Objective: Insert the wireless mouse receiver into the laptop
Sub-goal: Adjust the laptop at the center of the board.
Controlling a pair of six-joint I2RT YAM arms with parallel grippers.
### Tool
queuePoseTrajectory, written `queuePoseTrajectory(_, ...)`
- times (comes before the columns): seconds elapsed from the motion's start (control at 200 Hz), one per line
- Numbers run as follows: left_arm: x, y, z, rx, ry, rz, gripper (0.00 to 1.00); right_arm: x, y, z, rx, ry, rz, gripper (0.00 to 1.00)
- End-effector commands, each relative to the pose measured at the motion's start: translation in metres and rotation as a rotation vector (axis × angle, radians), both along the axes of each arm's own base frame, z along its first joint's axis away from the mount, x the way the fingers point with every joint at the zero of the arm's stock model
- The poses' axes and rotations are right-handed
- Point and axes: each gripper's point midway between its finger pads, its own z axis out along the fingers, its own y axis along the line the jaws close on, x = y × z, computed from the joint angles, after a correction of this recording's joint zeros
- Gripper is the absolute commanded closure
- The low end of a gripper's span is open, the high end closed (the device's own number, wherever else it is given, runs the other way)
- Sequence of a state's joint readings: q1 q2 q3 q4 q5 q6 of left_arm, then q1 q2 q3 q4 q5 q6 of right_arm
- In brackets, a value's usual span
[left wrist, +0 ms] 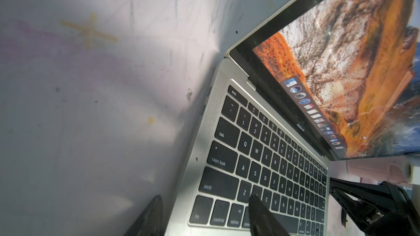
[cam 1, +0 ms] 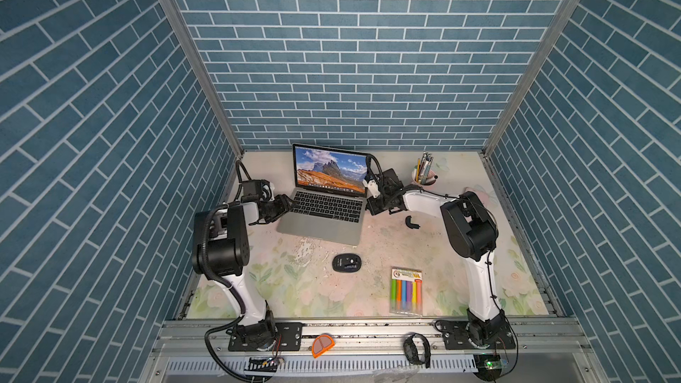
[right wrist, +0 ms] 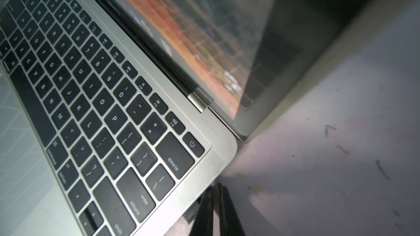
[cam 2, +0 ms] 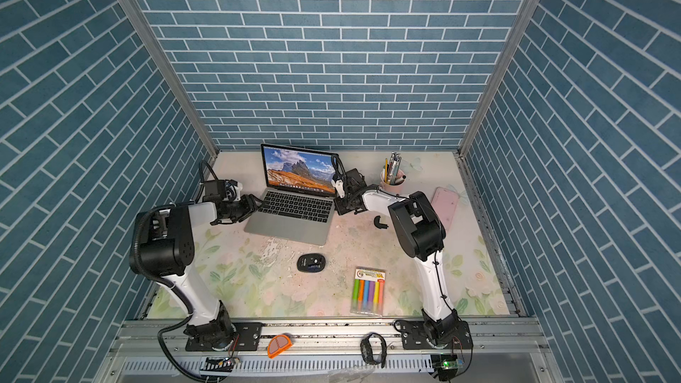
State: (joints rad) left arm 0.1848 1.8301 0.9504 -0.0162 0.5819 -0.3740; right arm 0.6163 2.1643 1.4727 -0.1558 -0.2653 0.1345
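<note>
Laptop [cam 1: 324, 215]: silver-grey, black keys, lid open, screen lit with an orange-and-blue mountain scene. It stands toward the back of the flowered table [cam 1: 294, 289], turned slightly askew, and shows in both top views [cam 2: 294, 213].

Receiver: cannot be made out in any view, being either hidden or too small to tell.

Left claw [cam 1: 288, 205]: at the laptop's left edge, released, jaws standing apart. In the left wrist view one finger [left wrist: 261, 216] lies over the lower-left keys, near Z and X. Its mate [left wrist: 148, 217] hangs off the laptop's left side, over the table. The laptop's left rim lies between them; whether either finger presses on it cannot be told.

Right claw [cam 1: 369, 209]: at the laptop's right edge, beside the return key, clenched. In the right wrist view its fingers [right wrist: 203, 212] stand almost together, with only a thin slit between. Whether anything is pinched there cannot be told.

Mouse [cam 1: 346, 263]: black oval, flat on the table in front of the laptop, apart from it.

Pack of highlighters [cam 1: 406, 291]: clear sleeve, several colours, in front and to the right of the laptop, beyond the mouse.

Cup of pens [cam 1: 423, 175]: upright, to the right of the laptop's screen.

Black curved piece [cam 1: 411, 222]: on the table to the right of the laptop.

Pink phone [cam 2: 445, 204]: flat, far right of the laptop, partly behind the right arm in a top view.
</note>
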Motion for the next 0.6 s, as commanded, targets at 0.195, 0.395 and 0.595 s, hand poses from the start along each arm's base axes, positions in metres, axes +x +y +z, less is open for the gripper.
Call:
queuePoseTrajectory(0.195, -0.071, 0.003, -0.037, 0.024, 0.215, 0.075, 0.38, -0.019, 0.032, -0.002, 0.058, 0.027, 0.046, 0.89)
queuePoseTrajectory(0.395, -0.087, 0.005, -0.037, 0.047, 0.213, 0.099, 0.38, -0.016, 0.032, 0.002, 0.053, 0.010, 0.060, 0.88)
queuePoseTrajectory(0.595, -0.098, 0.008, -0.033, 0.077, 0.206, 0.109, 0.36, -0.012, 0.030, -0.011, 0.021, 0.014, 0.051, 0.87)
